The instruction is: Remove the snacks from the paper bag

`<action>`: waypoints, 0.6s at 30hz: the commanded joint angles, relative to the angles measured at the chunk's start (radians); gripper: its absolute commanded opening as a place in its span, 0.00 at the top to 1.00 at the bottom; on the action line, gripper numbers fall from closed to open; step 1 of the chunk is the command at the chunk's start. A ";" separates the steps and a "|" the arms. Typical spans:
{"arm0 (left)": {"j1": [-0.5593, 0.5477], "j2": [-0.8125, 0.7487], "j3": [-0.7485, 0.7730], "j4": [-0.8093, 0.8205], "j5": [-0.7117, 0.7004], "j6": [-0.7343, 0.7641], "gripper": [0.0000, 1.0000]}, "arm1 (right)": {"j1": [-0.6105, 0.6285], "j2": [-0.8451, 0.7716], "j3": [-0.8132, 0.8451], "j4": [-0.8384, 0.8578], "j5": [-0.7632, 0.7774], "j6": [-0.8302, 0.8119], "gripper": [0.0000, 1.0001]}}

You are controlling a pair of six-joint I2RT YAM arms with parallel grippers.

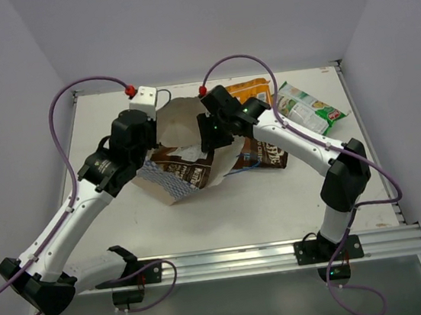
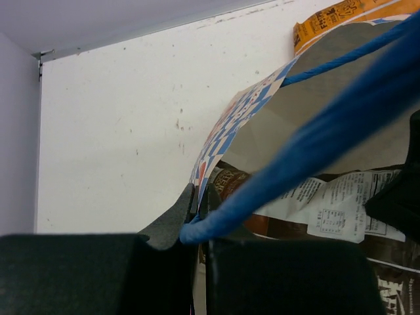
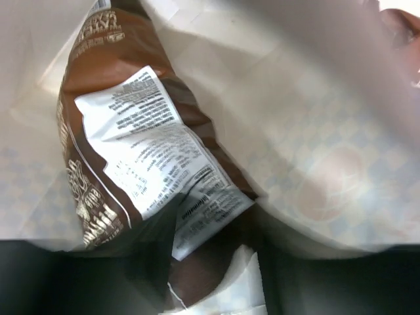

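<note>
Left wrist shows the left gripper (image 2: 200, 249) pinched narrow on the rim of the paper bag (image 2: 230, 131) beside its blue cord handle (image 2: 315, 141), while the right gripper (image 3: 216, 269), fingers seemingly wide, faces a brown packet (image 3: 111, 92) inside the bag, its white label unreadably blurred.

Paper bag (image 1: 179, 123) lies mid-table (image 1: 99, 125), inner packet (image 1: 185, 172) in its mouth. To its right lie the near packet (image 1: 268, 156), rear packet (image 1: 252, 91) and outermost packet (image 1: 308, 107).

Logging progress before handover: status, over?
Left gripper pinching paper bag rim. Right gripper inside, around brown packet; grip unclear. No obstruction seen.
</note>
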 commanded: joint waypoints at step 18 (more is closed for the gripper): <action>-0.008 -0.019 -0.025 -0.022 -0.044 -0.121 1.00 | 0.001 -0.176 0.184 0.171 -0.239 0.006 1.00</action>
